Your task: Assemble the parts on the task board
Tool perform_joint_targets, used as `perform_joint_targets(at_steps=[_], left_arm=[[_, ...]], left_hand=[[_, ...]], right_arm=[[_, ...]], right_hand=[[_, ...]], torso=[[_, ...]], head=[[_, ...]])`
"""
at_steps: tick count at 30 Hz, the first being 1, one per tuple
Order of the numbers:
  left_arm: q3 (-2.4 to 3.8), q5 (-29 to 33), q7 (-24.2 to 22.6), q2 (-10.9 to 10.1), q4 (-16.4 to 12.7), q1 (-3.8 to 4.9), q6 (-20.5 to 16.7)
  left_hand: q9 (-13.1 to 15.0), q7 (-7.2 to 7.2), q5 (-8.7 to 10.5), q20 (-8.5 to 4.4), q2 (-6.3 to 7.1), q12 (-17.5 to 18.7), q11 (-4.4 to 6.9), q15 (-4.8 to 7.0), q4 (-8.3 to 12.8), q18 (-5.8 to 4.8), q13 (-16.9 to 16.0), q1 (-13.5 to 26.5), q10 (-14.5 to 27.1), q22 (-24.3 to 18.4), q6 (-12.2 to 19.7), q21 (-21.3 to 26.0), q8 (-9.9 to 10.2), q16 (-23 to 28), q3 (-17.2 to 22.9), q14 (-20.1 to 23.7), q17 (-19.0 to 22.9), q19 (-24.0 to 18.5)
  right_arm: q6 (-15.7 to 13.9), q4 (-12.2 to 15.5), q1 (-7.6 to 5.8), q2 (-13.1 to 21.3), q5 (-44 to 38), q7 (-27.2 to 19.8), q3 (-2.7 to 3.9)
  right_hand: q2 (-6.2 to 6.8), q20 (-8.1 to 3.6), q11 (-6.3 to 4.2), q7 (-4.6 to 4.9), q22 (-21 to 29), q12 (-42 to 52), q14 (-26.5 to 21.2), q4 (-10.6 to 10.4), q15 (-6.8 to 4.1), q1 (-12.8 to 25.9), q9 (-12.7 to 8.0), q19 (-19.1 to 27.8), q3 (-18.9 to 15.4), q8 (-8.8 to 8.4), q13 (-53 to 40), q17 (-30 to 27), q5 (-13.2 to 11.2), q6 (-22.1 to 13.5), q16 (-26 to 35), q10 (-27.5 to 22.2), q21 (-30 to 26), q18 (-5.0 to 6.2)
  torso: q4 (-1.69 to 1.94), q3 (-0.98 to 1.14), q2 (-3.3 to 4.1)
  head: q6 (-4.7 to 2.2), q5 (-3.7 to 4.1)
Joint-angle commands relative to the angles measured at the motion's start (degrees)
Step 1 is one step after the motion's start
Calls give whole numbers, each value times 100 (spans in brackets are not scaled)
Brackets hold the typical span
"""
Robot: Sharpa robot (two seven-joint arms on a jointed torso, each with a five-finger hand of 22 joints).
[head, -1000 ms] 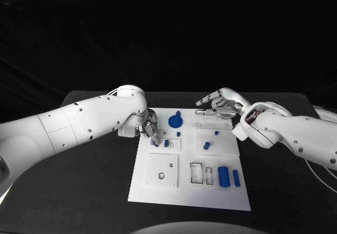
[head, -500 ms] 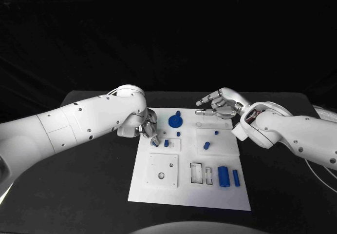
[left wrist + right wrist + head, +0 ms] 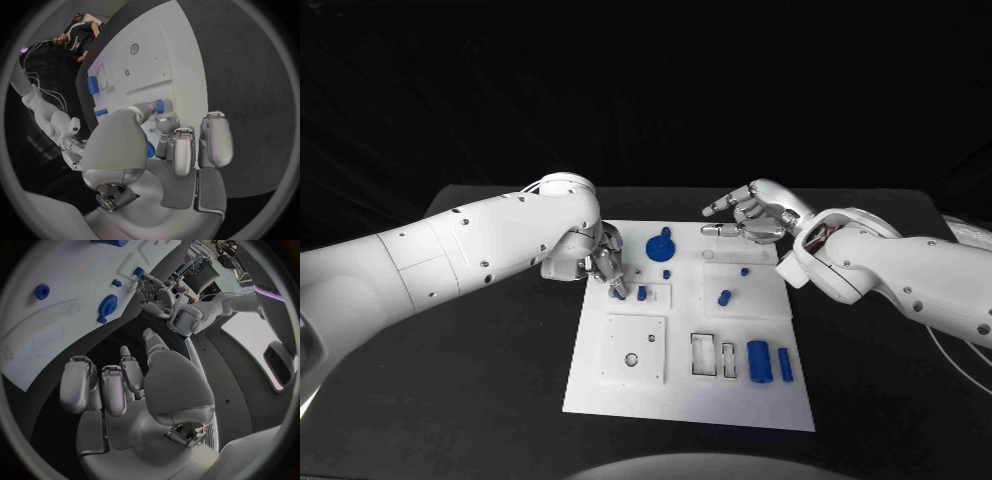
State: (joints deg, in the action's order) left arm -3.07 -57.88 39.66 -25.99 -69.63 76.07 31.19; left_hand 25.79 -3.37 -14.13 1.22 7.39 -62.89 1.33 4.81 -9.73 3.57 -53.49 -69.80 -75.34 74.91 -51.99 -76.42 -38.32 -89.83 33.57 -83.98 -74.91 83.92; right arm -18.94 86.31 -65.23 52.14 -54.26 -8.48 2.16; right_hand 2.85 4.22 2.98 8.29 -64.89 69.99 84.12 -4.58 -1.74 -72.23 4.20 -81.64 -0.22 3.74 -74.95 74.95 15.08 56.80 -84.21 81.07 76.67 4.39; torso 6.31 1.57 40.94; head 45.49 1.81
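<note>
Almost nothing has moved over the last second: both arms stay where they were, and only the left hand seems to have settled a touch lower over the task board near its left edge, towards the far end. Its fingers are curled downward around a small blue part that stands at the recessed square just beside a second blue peg. From the left wrist view a blue piece shows between thumb and fingers, so the hand probably pinches it, though the contact is partly hidden and I cannot be sure. This stillness suggests a seating or fine-alignment step, not a carry.

Further along the board lie the blue gear near the far edge, a short blue peg toward the right edge, and the blue cylinder with a slimmer blue bar beside the slots near the right near corner.

At the board's far right corner the right hand hovers, fingers loosely apart and holding nothing, as its wrist view confirms. Most parts are still loose, so assembly is at an early stage.
</note>
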Motion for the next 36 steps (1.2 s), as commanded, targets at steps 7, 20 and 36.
perform_joint_targets(at_steps=[7,20,36], left_arm=[[-39,262,681,63,62,-87,176],[-43,400,845,97,89,-92,173],[-46,467,904,134,141,-93,37]], left_hand=[[-9,5,-35,36,-50,55,-22,-34,841,-52,36,65,13,642,-17,31,7,-17,844,-602,-1509,288],[-9,43,-23,31,-107,-3,0,-21,809,-58,-36,329,-34,670,-99,5,42,-17,740,-602,-1509,290],[-72,97,-16,5,-223,-72,38,10,560,-71,-124,860,-73,728,-276,-54,199,-17,370,-602,-1509,307]], right_arm=[[81,14,4,-3,-11,-46,1],[82,31,4,4,-12,-45,1],[91,45,4,10,-12,-44,1]], right_hand=[[-30,2,-1,-26,4,-18,382,1,23,-9,9,21,-23,14,-383,580,30,-15,24,-29,-19,41],[-27,1,-1,-26,2,-15,383,10,23,-21,9,20,-22,13,-383,584,30,-15,22,-29,-18,41],[-27,1,-1,-26,2,-15,383,10,23,-21,9,20,-22,13,-383,584,30,-15,22,-29,-18,41]], torso=[[-4,3,0],[0,4,1],[-2,2,3]], head=[[12,-1],[11,-1],[3,1]])
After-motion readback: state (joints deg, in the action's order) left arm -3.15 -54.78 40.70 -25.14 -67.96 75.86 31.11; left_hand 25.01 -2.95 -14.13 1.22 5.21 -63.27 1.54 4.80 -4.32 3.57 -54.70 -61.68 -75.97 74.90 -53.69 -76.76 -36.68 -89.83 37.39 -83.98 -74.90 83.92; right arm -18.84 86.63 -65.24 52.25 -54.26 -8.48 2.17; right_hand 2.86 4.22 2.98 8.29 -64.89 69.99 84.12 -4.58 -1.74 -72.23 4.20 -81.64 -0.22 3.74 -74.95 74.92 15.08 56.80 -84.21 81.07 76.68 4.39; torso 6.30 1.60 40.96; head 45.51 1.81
